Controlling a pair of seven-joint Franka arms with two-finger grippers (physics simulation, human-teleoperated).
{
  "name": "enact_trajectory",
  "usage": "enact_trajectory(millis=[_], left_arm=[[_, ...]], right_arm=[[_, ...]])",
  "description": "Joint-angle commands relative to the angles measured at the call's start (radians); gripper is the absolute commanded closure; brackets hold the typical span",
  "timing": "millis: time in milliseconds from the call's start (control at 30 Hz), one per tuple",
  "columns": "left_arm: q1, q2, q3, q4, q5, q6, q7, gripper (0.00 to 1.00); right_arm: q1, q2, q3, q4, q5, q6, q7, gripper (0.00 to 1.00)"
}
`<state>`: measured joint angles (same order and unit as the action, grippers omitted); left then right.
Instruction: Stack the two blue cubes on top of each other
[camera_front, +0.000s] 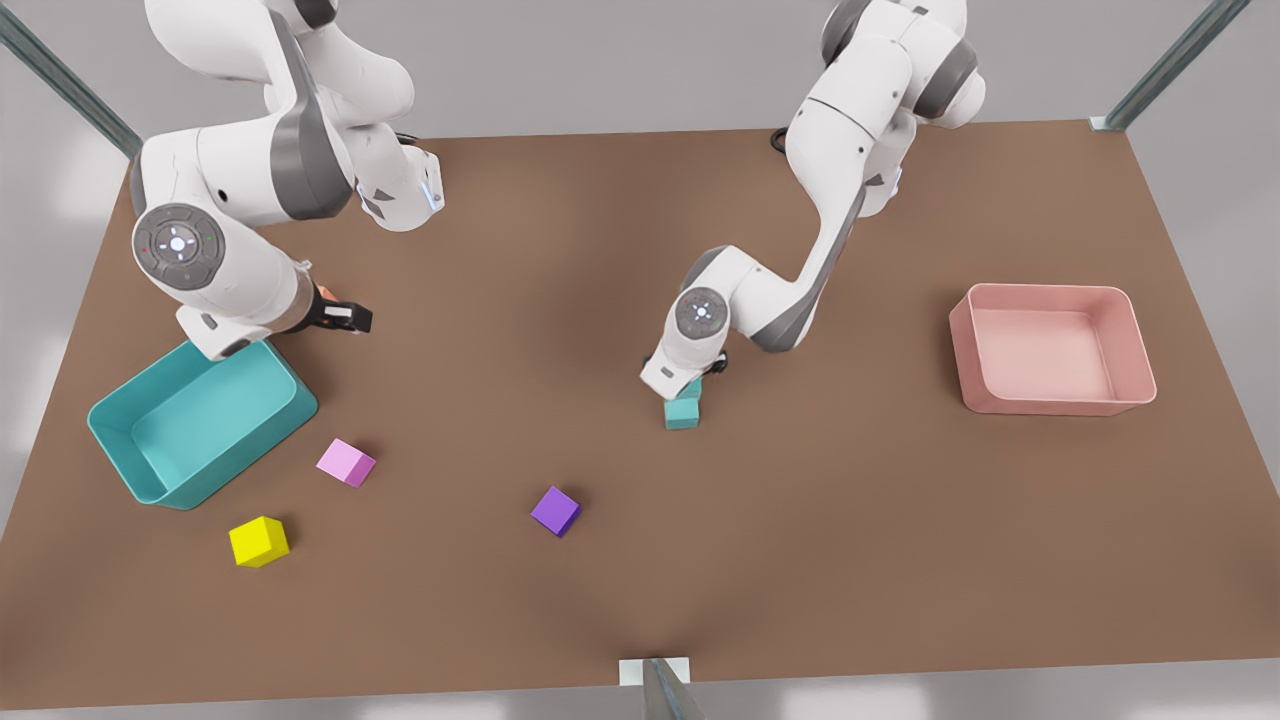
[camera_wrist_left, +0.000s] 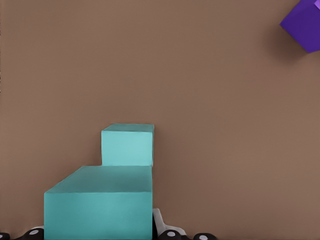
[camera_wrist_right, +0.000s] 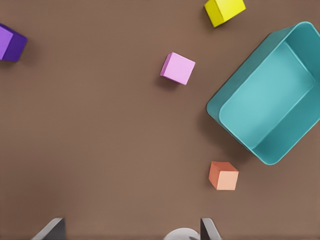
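One blue cube rests on the brown table near the middle. The second blue cube sits between the fingers of my left gripper, which is shut on it. In the left wrist view this held cube is close to the camera, while the resting cube lies lower and slightly offset past it. Whether the two touch, I cannot tell. My right gripper hangs open over the table at the front view's left, beside the teal bin, holding nothing; its fingers stand wide apart.
A teal bin stands at the front view's left and a pink bin at its right. Loose on the table lie a pink cube, a yellow cube, a purple cube and an orange cube.
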<state>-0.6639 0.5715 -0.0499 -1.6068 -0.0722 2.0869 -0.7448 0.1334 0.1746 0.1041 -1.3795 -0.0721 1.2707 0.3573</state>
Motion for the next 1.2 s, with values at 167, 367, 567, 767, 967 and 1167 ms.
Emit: enact_trajectory(millis=[167,367,567,767,967,1167], left_arm=[[-0.005,0.036,-0.005,-0.011,-0.018,0.099,-0.189,0.61],[0.006,0.037,-0.008,-0.013,-0.015,0.15,-0.189,0.61],[0.009,0.059,-0.008,-0.021,0.0,0.179,-0.185,0.6],[0.015,0.067,-0.008,-0.021,0.002,0.186,-0.185,0.58],[0.018,0.064,-0.008,-0.03,0.002,0.186,-0.185,0.0],[0.023,-0.064,-0.008,-0.018,-0.018,-0.005,-0.192,0.0]], right_arm=[[0.0,0.008,0.002,0.0,0.002,0.002,-0.015,0.0],[0.002,0.013,0.002,0.002,0.0,0.01,-0.012,0.0],[0.002,0.016,0.002,0.002,0.002,0.012,-0.011,0.0],[0.005,0.023,0.003,0.0,0.002,0.012,-0.005,0.0],[0.005,0.028,0.003,0.0,0.002,0.012,-0.005,0.0],[0.003,0.029,0.003,0.0,0.002,0.012,-0.012,0.0]])
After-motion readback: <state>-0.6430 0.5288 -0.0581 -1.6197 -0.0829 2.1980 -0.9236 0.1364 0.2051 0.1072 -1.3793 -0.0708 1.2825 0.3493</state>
